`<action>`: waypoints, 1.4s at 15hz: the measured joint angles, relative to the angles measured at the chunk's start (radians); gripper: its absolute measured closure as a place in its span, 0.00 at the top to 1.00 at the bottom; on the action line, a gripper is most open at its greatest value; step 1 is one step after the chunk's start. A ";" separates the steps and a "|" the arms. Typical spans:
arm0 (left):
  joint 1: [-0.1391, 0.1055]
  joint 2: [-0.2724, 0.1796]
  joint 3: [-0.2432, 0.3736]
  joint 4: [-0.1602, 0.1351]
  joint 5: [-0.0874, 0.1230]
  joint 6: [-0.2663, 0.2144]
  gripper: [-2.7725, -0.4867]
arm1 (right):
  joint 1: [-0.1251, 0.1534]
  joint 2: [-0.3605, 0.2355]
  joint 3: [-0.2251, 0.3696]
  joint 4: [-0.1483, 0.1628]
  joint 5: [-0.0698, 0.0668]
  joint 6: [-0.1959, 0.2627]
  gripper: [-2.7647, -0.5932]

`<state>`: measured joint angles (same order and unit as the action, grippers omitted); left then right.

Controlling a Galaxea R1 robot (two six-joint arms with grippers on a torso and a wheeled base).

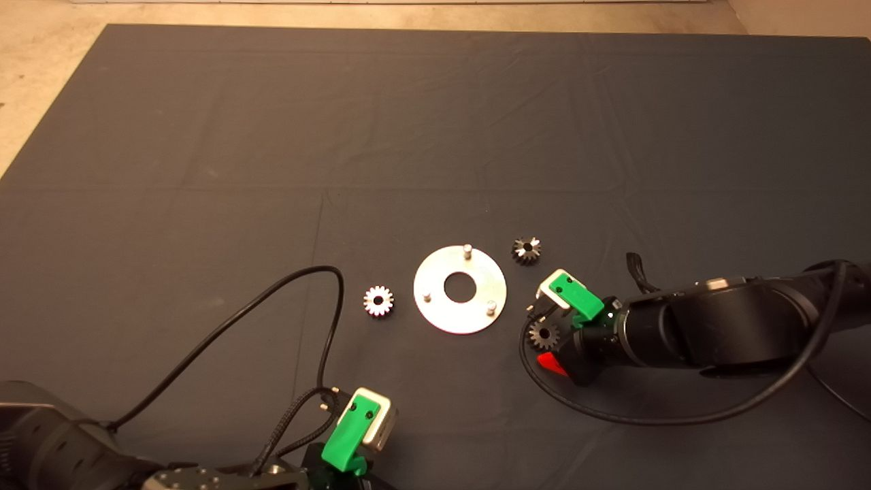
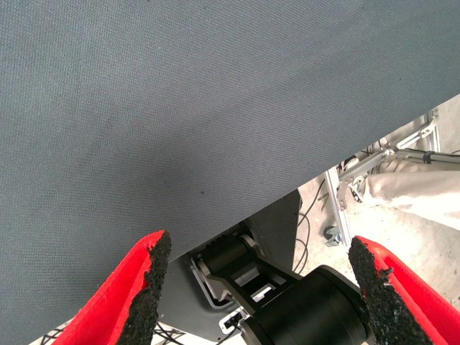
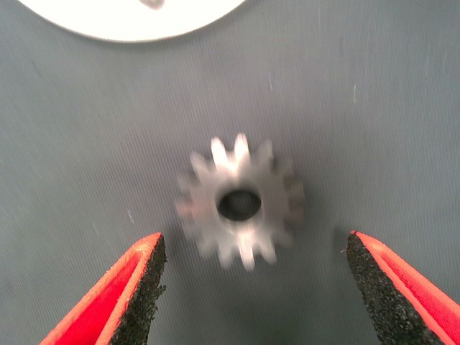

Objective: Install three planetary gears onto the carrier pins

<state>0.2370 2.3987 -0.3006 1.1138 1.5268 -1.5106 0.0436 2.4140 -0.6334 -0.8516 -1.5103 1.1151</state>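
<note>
My right gripper [image 3: 251, 287] hangs over a planetary gear [image 3: 241, 205] lying flat on the mat just beside the disc [image 1: 460, 288], fingers spread to straddle it. All three carrier pins [image 1: 467, 250] stand bare. My left gripper [image 2: 259, 287] waits spread at the worktop's near edge.

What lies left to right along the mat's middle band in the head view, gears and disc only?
Bright silvery toothed gear → flat shiny round metal disc with three pins → dark toothed gear beyond the disc → dark gear at the right end effector.
</note>
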 joint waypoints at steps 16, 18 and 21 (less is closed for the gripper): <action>0.000 0.000 0.000 0.000 0.000 0.000 0.55 | -0.047 0.001 -0.014 -0.035 0.045 -0.004 0.45; 0.000 0.000 0.000 0.000 0.000 0.000 0.55 | -0.047 0.000 -0.014 -0.036 0.045 -0.008 0.44; 0.000 0.000 0.000 0.000 0.000 0.000 0.55 | -0.046 0.000 -0.015 -0.051 0.045 -0.060 0.36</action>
<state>0.2366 2.3985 -0.3002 1.1136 1.5268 -1.5106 -0.0028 2.4136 -0.6483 -0.9023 -1.4653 1.0552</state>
